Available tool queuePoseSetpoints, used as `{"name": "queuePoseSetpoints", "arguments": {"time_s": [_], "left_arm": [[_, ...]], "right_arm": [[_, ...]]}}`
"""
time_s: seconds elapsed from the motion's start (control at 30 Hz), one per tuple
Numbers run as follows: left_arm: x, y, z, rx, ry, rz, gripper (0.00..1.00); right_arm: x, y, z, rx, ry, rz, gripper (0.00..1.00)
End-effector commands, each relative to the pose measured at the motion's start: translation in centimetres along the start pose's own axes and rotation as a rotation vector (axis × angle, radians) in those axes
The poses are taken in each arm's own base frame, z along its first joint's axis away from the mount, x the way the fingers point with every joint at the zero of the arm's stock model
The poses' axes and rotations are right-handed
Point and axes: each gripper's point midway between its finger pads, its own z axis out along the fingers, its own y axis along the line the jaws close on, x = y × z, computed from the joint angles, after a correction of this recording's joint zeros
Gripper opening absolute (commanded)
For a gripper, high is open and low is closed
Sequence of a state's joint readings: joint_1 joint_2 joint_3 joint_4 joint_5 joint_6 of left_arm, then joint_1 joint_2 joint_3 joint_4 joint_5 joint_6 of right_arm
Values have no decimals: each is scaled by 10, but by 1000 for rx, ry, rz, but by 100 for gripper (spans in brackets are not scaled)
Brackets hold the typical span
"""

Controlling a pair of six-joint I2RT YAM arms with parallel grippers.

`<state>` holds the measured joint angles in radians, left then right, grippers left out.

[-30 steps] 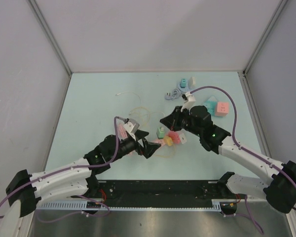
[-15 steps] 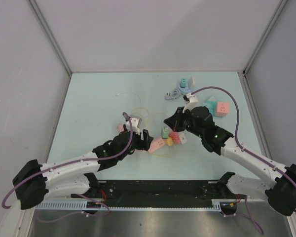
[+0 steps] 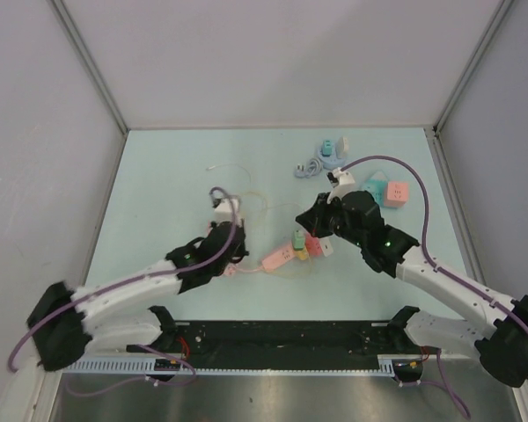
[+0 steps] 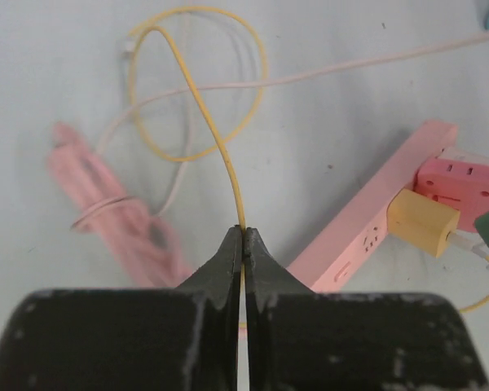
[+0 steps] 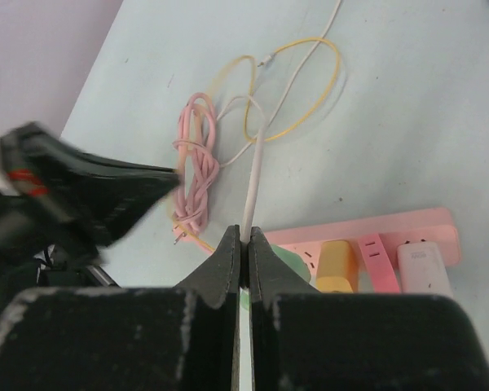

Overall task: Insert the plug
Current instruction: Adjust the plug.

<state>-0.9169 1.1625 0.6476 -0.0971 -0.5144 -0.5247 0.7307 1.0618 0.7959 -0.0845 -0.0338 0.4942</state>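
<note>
- Nearest the bases, the left gripper (image 4: pixel 243 234) has its fingers pressed together on a thin yellow cable (image 4: pixel 214 134), which runs away from the tips into a loop; a pink coiled lead (image 4: pixel 118 213) lies just to its left
- Just beyond it and to the right, the pink power strip (image 3: pixel 275 258) lies flat on the table. Its long axis runs left to right, tilting slightly away at the right end. A yellow plug (image 4: pixel 420 221) already sits in it, and the bare sockets are at the end nearer the left gripper
- The right gripper (image 5: pixel 246 238) is clamped on a white cable (image 5: pixel 253 171). The green plug (image 3: pixel 297 238), which I take to be the one to insert, stands at the strip just under those fingers; whether it is seated cannot be told
- So the right arm is the nearer one to the plug, which lies below its fingertips and slightly toward the base; I judge that any push must go straight down, across the strip's long axis
- A second ago the left gripper was spread open at the strip's left end; it is now closed and drawn back leftward. The green plug and right gripper have shifted a little to the right
- Farthest off, a teal cube (image 3: pixel 375 192) and a salmon cube (image 3: pixel 397 194) sit well apart from the strip
</note>
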Motion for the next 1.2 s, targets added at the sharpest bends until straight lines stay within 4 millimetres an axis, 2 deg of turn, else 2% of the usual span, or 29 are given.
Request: {"name": "queuePoseSetpoints", "arguments": {"time_s": [0.0,0.03,0.1,0.2,0.23,0.33,0.37,0.4,0.43,0.47,0.57,0.6,0.67,0.7,0.77,0.8,0.83,0.9,0.93,0.97,1.17], "left_arm": [[-4,83,-62,-241,-108,-200,0],[-8,93,-77,-217,-165,-264,0],[1,104,-89,-210,-165,-314,1],[10,99,-98,-130,-146,-372,15],[15,96,-97,-108,-130,-372,29],[22,66,-94,35,-66,-345,49],[26,51,-95,116,-28,-309,52],[19,39,-95,171,-40,-296,55],[16,28,-98,225,-36,-268,64],[15,20,-100,267,-36,-225,65],[-6,-4,-108,381,-104,-147,77],[-18,-17,-113,448,-145,-144,78],[-27,-33,-117,520,-184,-86,80],[-38,-45,-122,572,-226,-79,80],[-41,-58,-122,601,-247,-2,82],[-54,-67,-126,623,-292,7,83],[-50,-74,-122,629,-283,42,83],[-58,-86,-123,650,-330,84,85],[-53,-91,-116,644,-328,121,87],[-59,-97,-117,657,-365,122,88],[-47,-117,-95,606,-398,252,92]], "right_arm": [[-21,4,-8,-5,-76,-31,0],[-22,3,-8,-4,-78,-34,0],[-21,5,-7,-10,-76,-36,0],[-22,9,-5,-31,-76,-33,0],[-20,11,-4,-39,-70,-29,0],[-17,17,-4,-65,-58,-27,0],[-17,18,-4,-72,-58,-26,0],[-17,21,-4,-82,-57,-23,0],[-15,22,-4,-87,-52,-22,0],[-16,25,-5,-94,-56,-18,0],[-17,29,-6,-100,-61,2,0],[-18,29,-5,-92,-68,10,0],[-17,31,-6,-93,-68,32,0],[-18,33,-6,-94,-71,44,0],[-17,35,-7,-93,-73,65,0],[-19,36,-8,-96,-78,69,0],[-19,37,-9,-95,-81,78,0],[-21,39,-11,-99,-91,84,0],[-21,40,-12,-100,-90,92,0],[-21,41,-12,-101,-91,95,0],[-24,40,-13,-87,-106,114,0]]}}
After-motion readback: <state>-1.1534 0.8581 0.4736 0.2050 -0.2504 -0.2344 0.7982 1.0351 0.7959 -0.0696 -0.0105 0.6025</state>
